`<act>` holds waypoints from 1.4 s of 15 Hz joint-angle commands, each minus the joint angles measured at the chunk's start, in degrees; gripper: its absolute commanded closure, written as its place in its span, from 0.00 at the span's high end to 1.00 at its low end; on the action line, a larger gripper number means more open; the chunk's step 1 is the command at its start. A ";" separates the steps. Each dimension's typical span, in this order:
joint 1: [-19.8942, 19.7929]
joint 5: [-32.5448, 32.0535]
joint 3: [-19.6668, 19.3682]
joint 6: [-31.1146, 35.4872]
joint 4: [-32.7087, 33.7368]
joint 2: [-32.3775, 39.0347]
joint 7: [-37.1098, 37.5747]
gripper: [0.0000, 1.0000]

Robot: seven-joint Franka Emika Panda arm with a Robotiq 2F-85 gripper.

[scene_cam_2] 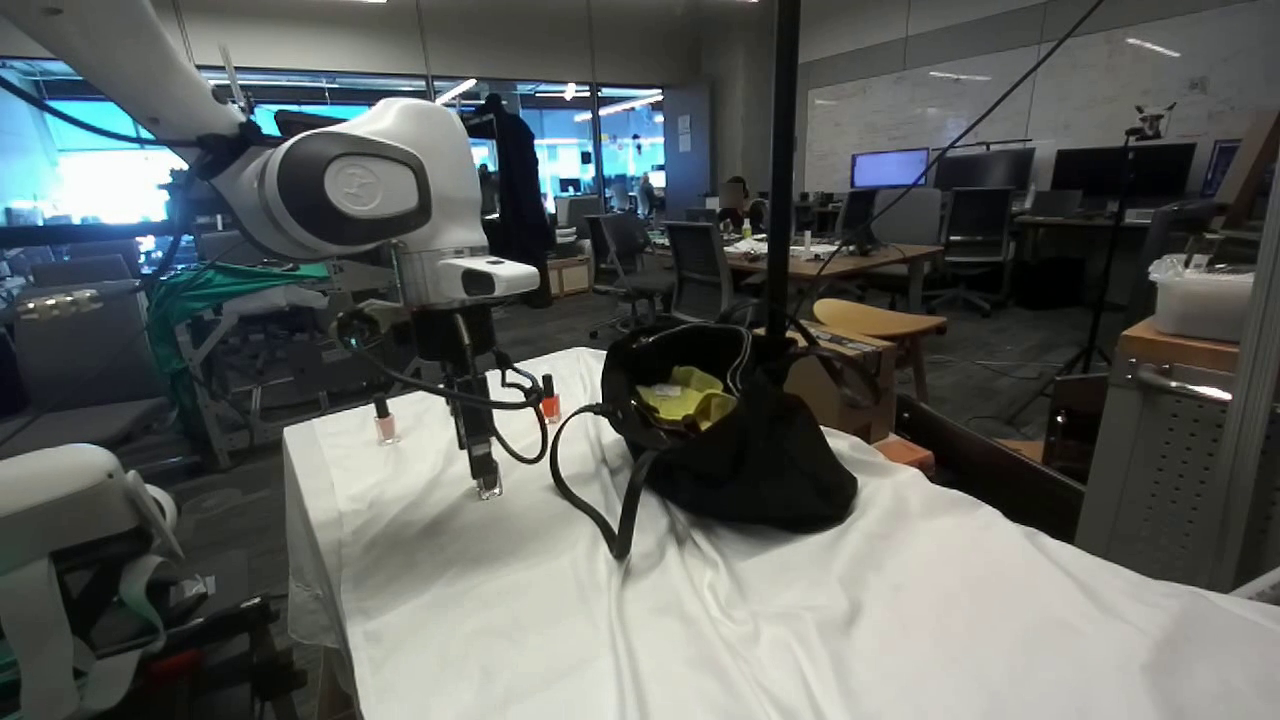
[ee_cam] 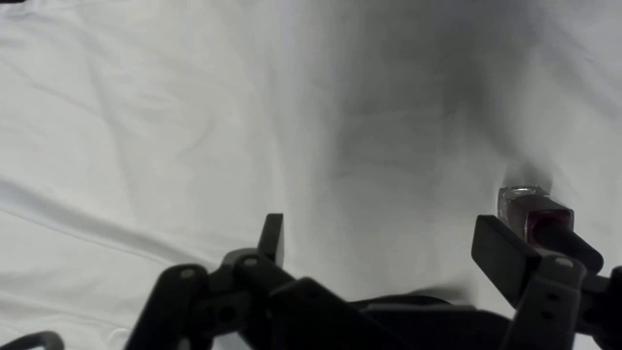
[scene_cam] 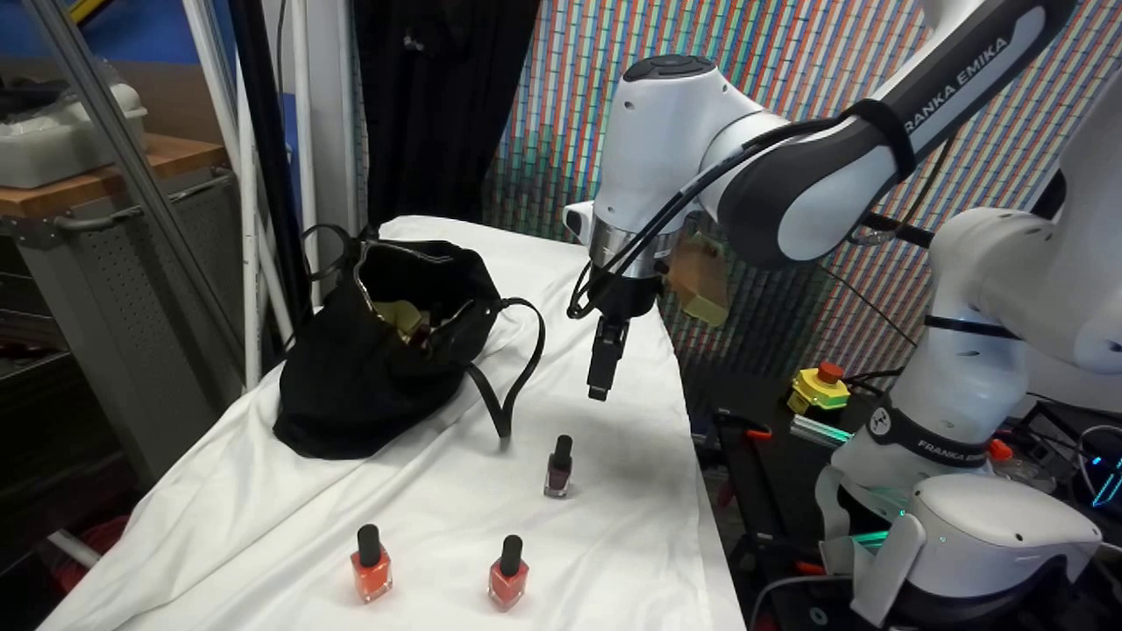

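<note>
Clearly, the black two-finger gripper [ee_cam: 378, 238] has its fingers wide apart with nothing between them, above the wrinkled white cloth [ee_cam: 170, 121]. The rectangular glass nail-polish bottle with dark plum polish and a long black cap [scene_cam: 558, 476] stands upright on that cloth, near the fingertips but outside the gap: in the wrist view it shows past the finger at the picture's right. That offset looks like the main hazard. Closing from this pose would probably catch only air, while coming straight down could press that finger against the cap or the glass. Tall on a narrow base, the bottle would likely topple at a light nudge, and creases in the cloth could make it less steady. Going too low might pinch the fabric and drag the bottle along with it. The black fabric bag [scene_cam: 377, 386] sits near too, its looped black strap [scene_cam_2: 632, 503] trailing over the cloth; a low sideways swing could hook the loop. The slack black cable [scene_cam: 673, 209] at the wrist could snag likewise. An orange polish bottle [scene_cam: 372, 570] and a coral-red polish bottle [scene_cam: 508, 583], both black-capped, stand farther off, seemingly at risk only from an overshoot.
</note>
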 commanded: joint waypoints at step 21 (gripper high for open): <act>4.55 10.20 0.98 1.54 12.44 12.53 17.94 1.00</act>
